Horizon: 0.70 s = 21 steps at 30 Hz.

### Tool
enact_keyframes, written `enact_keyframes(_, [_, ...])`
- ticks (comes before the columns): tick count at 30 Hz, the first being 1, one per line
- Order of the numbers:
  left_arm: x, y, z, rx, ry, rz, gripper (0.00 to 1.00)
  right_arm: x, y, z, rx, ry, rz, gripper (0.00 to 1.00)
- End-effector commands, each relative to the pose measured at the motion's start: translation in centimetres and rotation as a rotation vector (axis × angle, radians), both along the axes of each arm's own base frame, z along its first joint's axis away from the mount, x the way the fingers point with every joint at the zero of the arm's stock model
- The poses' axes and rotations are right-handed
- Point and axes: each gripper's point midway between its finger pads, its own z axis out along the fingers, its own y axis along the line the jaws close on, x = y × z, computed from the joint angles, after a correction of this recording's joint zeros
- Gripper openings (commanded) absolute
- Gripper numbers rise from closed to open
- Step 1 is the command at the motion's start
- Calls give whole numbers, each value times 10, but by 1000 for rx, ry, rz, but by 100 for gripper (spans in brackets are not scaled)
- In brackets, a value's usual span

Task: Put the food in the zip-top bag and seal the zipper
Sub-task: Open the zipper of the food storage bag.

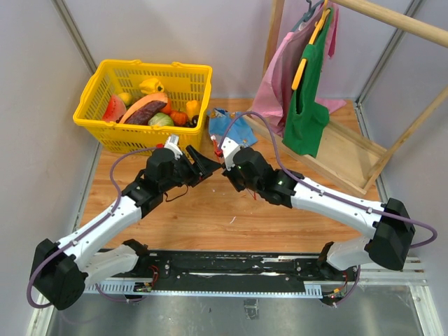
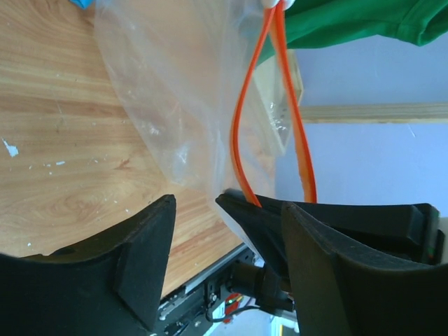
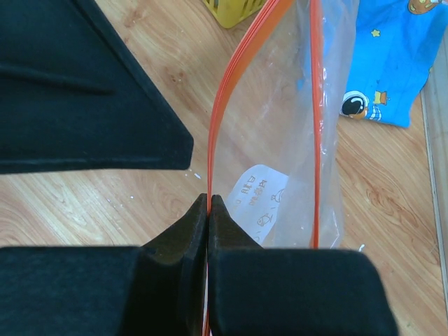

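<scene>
The clear zip-top bag (image 3: pixel 280 126) hangs above the wooden table between both arms, its white label (image 3: pixel 262 199) showing inside. Its orange zipper (image 3: pixel 224 91) is parted into a loop, and no food shows inside the bag. My right gripper (image 3: pixel 208 199) is shut on one strand of the zipper. My left gripper (image 2: pixel 224 238) stands open around the other side of the mouth, with the zipper (image 2: pixel 241 119) and the right fingertip between its jaws. The food, including the long dark red slice (image 1: pixel 143 110), lies in the yellow basket (image 1: pixel 98 133). In the top view the grippers (image 1: pixel 213 161) meet mid-table.
A blue soft pouch (image 1: pixel 227 126) lies just behind the grippers, beside the basket. A wooden rack (image 1: pixel 350 157) with pink and green cloths (image 1: pixel 304 105) stands at the back right. Grey walls close in both sides.
</scene>
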Motion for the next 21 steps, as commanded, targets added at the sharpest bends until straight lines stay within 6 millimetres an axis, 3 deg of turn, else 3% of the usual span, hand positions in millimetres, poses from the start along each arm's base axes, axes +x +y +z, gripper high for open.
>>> enact_keyframes(1, [6,-7,11,-19,-23,7,62,-3,20,27,93,-26,20,1])
enact_keyframes(7, [10,-9,6,-13,-12,23,55,-12,29,25,101,-16,56,1])
enact_keyframes(14, [11,-11,5,-14,-9,29,54,-19,35,24,105,-10,79,1])
enact_keyframes(19, [11,-14,-3,1,15,26,44,-23,38,26,122,-12,103,2])
enact_keyframes(21, [11,-16,-1,11,4,14,33,-25,39,26,124,-8,113,4])
